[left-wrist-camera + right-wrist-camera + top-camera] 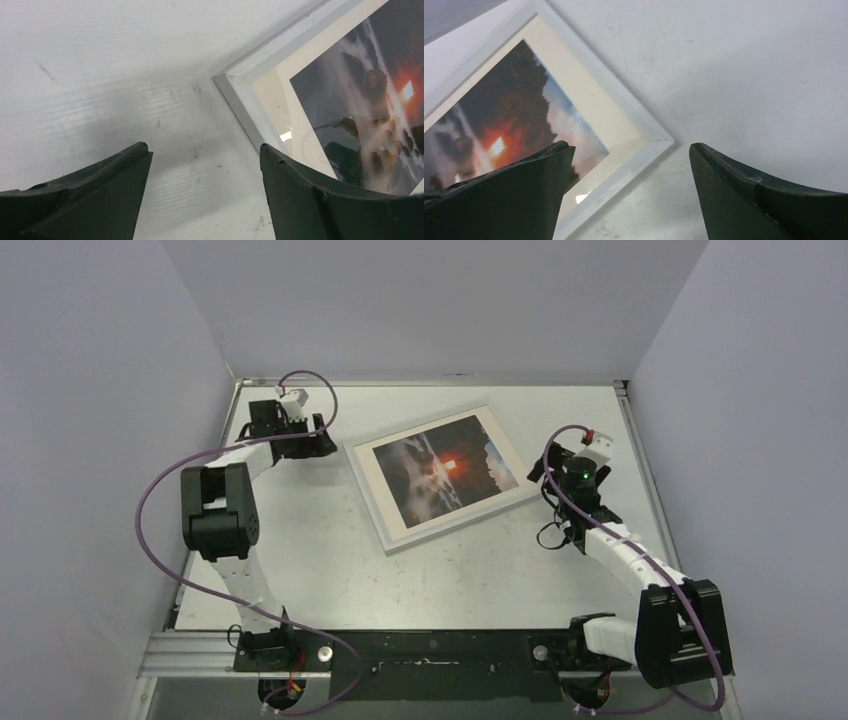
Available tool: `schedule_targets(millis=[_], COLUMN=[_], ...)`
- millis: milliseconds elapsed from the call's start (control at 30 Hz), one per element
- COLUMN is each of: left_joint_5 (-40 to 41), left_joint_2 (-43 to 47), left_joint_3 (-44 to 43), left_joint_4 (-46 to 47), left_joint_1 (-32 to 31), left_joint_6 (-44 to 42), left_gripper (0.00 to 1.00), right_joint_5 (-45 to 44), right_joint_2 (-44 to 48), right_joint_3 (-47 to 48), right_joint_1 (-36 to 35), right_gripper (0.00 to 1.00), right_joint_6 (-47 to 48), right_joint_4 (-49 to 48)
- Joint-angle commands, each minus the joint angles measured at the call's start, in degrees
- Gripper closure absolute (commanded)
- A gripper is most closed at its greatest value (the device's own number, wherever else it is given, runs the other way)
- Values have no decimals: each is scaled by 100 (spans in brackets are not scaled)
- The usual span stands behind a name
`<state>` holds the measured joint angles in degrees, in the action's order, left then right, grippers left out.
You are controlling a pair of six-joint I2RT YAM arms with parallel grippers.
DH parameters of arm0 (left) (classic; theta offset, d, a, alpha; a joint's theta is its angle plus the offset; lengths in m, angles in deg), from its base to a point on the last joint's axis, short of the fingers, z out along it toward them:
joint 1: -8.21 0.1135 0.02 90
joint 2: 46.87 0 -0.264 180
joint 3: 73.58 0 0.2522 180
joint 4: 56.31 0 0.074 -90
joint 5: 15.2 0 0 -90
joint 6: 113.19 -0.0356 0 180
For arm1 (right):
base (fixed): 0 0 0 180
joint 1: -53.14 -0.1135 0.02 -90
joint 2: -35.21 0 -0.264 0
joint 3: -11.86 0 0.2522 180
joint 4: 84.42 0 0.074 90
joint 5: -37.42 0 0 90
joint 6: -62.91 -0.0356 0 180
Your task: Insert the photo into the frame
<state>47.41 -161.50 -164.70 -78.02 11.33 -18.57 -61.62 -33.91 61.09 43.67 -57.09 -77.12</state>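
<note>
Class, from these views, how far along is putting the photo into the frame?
Done: the photo sits inside the frame, within its pale border, and the frame lies flat on the table. In hand: nothing; the left tool and right tool stand open, each at a frame corner, empty. Left: apparently only pulling the arms away.

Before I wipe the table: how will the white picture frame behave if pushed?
Lying flat on the smooth white table, the thin white rectangular picture frame would probably slide, not tip. Its reflective front suggests glazing, so possibly fragile.
</note>
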Motion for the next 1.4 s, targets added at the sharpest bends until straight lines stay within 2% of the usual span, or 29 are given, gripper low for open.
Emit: schedule_targets(millis=[0,167,233,267,367,567,633,733,767,800,833,867,900,933,1000,1067,1200,1367], left_joint_5=[241,342,516,666,1204,1594,1688,1478,1550,1687,1715,1701,1708,1755,1887,2188,2675,3430], left_joint_2=[807,1531,1965,2166,2680,3472,3373,2925,3060,3147,3065,2965,3006,3088,3055,3030,3049,3061], left_joint_3=[1058,2010,2590,2894,4015,5593,6010,6689,6685,6646,6664,6700,6696,6690,6817,7036,7090,6705], left_joint_4=[1335,1662,2057,2301,3219,5579,6370,8189,7896,7629,7809,8086,8012,7820,8058,8526,8635,7887], left_joint_1=[145,289,294,290,213,78,53,55,51,6,-18,-21,-21,-40,-103,-223,-268,-268], left_joint_6=[177,421,432,449,342,-75,-98,-112,-153,-184,-159,-152,-169,-178,-193,-217,-124,154], left_gripper=[21,15,13,4,4,4,4,4,4,4,4,4,4,4,4,4,4,4], right_joint_5=[-1254,-1563,-1545,-1516,-1404,-1307,-1241,-1076,-980,-866,-784,-768,-729,-709,-1040,-1119,-1067,-1496], right_joint_2=[-170,-780,-956,-1011,-1094,-1206,-1213,-1275,-1286,-1250,-1263,-1259,-1210,-1177,-1163,-1133,-830,-276], right_joint_3=[-564,-912,-1050,-1064,-1031,-1246,-1442,-1906,-2069,-2066,-2096,-2116,-2166,-2231,-2327,-2428,-2806,-3438], right_joint_1=[210,431,463,496,536,552,549,531,520,499,449,292,148,-60,-485,-577,-501,-418], right_gripper=[10,10,10,10,10,10,10,10,10,10,10,5,10,10,10,10,10,10], right_joint_6=[668,668,668,668,668,668,668,668,668,668,668,1834,2566,2901,3257,3301,3180,2412], right_joint_4=[-1837,-2778,-3158,-3247,-3430,-3886,-4114,-4840,-5176,-5103,-5184,-5257,-5295,-5401,-5566,-5731,-6177,-6671])
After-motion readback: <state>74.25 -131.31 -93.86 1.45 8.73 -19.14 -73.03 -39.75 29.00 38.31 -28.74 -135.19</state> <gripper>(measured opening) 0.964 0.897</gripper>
